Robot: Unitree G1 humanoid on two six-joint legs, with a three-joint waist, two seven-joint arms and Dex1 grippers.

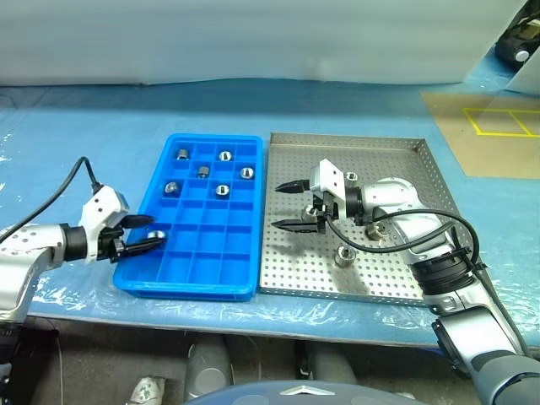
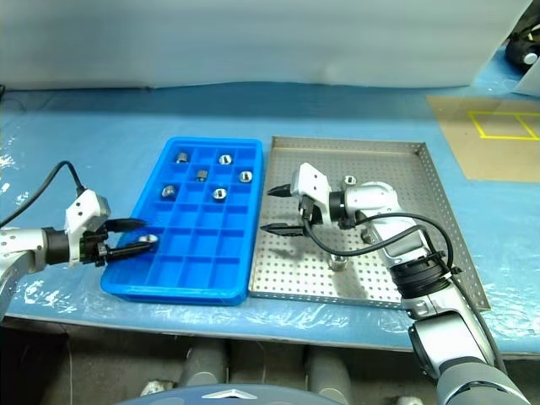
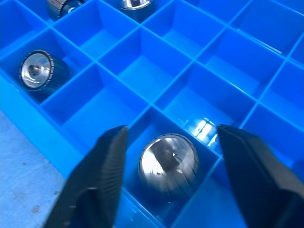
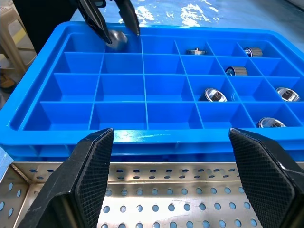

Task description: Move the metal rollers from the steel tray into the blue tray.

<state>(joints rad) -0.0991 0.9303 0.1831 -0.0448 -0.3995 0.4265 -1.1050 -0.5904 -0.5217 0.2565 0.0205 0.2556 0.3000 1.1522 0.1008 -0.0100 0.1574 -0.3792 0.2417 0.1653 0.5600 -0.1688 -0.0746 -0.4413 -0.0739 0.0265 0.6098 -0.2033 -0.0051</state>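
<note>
The blue tray [image 1: 210, 268] lies left of the steel tray [image 1: 296, 263]. Several metal rollers [image 1: 222, 191] sit in the blue tray's far compartments. My left gripper [image 1: 154, 231] stands open at the blue tray's near left edge. One roller [image 3: 168, 164] lies in the compartment between its fingers, with a gap on each side. My right gripper [image 1: 277, 206] is open and empty over the steel tray's left part, pointing at the blue tray. On the steel tray one roller [image 1: 342, 256] stands near the front, another [image 1: 350, 177] behind my right wrist, and a third [image 1: 375, 229] is half hidden by the arm.
A pale blue sheet [image 1: 101, 126] covers the table. A brown board with yellow tape lines [image 1: 489, 126] lies at the far right. Both trays sit close to the table's front edge [image 1: 253, 316]. A black cable [image 1: 59, 194] loops off my left wrist.
</note>
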